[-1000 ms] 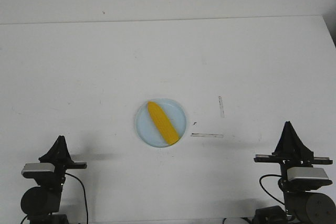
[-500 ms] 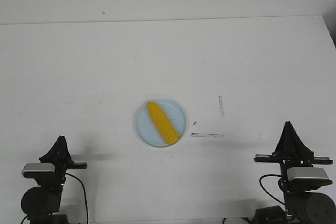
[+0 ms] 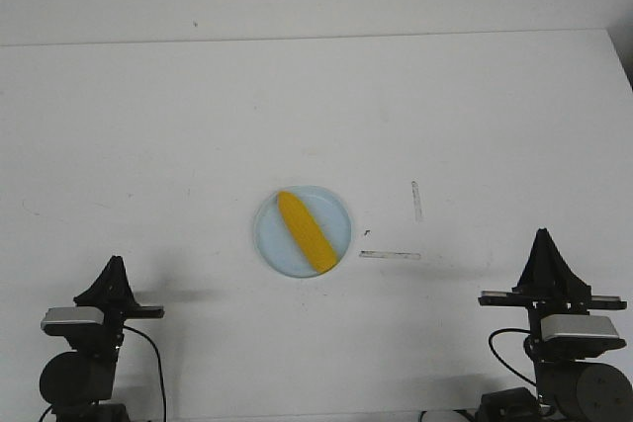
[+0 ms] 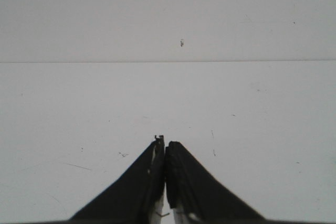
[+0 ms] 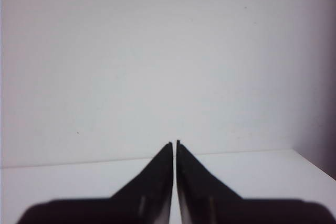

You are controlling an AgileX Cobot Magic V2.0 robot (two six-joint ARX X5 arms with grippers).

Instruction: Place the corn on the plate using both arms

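The yellow corn (image 3: 304,232) lies diagonally inside the pale blue plate (image 3: 273,237) near the middle of the white table, its tapered end toward the far left. My left gripper (image 3: 114,264) is shut and empty at the near left, well apart from the plate. My right gripper (image 3: 541,236) is shut and empty at the near right. In the left wrist view the gripper (image 4: 164,141) shows its black fingers pressed together over bare table. In the right wrist view the gripper (image 5: 174,142) has its fingers closed with only a hairline slit. Corn and plate show in neither wrist view.
Two strips of clear tape lie on the table right of the plate, one flat (image 3: 390,255) and one running away from me (image 3: 416,200). The table's far edge (image 3: 316,39) meets a white wall. The table's right edge (image 3: 621,56) is at the far right.
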